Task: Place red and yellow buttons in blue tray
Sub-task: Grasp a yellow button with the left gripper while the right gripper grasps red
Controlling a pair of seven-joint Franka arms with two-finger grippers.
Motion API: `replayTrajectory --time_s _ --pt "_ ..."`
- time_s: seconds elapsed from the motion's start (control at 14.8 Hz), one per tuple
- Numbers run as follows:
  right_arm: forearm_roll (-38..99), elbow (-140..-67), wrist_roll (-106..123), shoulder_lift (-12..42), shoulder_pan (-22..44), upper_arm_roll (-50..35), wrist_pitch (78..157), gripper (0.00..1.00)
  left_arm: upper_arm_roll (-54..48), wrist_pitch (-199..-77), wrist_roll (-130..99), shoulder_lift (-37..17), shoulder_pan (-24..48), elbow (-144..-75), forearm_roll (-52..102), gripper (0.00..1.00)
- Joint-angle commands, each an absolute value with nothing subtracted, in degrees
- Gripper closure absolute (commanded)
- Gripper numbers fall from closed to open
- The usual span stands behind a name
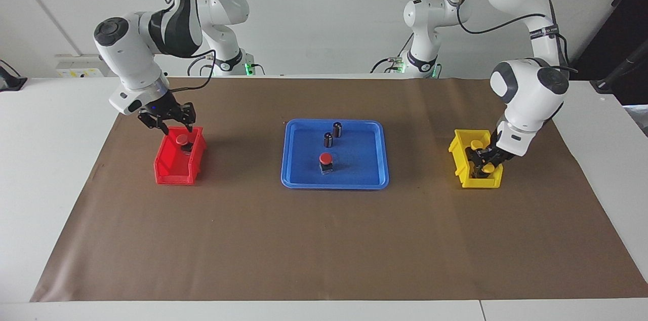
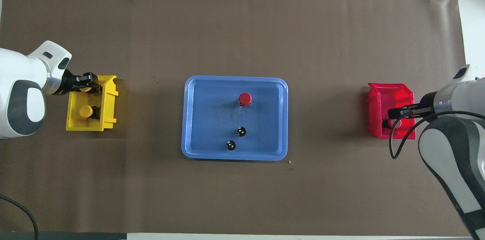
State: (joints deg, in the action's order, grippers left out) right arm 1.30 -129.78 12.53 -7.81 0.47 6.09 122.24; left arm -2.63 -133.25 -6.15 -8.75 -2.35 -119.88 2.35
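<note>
The blue tray lies mid-table. One red button stands in it. A second red button sits in the red bin. My right gripper is open just above that button, at the bin's rim. Two yellow buttons sit in the yellow bin. My left gripper is down inside that bin at the yellow button farther from the robots. The other yellow button stands free.
Two dark capless cylinders stand in the tray, nearer to the robots than the red button. A brown mat covers the white table.
</note>
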Motion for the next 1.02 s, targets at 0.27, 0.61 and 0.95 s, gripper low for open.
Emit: replayTrajectory --time_s 0.27,0.61,0.95 --pt "2.0 -133.9 15.7 -7.4 -1.8 5.5 128.7 0.38 -2.3 -122.0 -6.9 -7.7 -2.6 -113.6 1.9 0.98" --pt "2.0 -136.7 16.1 -6.7 -2.0 5.5 133.1 0.38 -2.4 -104.2 -8.4 -6.2 -1.8 -102.1 3.3 0.98" --pt "2.1 -139.5 16.5 -5.8 -2.7 5.4 136.7 0.38 -3.3 -112.0 -23.5 -6.1 10.8 -103.5 3.4 0.98"
